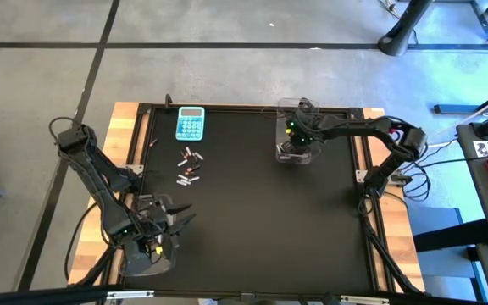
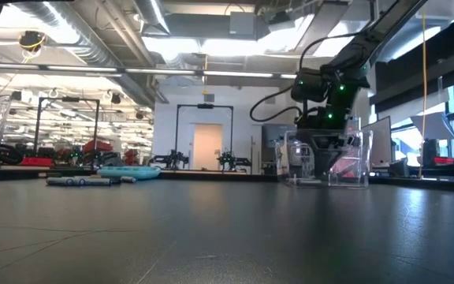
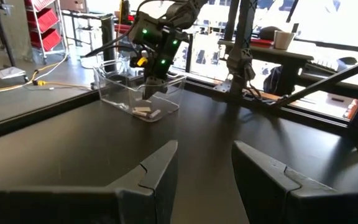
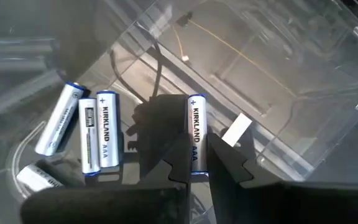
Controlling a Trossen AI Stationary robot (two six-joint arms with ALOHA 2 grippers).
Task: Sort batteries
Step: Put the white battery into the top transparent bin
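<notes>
Hanging inside the clear bin (image 1: 296,140), right claw (image 4: 196,163) nipping a white battery (image 4: 195,134), seen only from its wrist; left claw (image 3: 205,163) parted, empty

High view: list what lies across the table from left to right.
Left claw → loose batteries with the calculator above them → clear bin with the right claw down inside it.
</notes>
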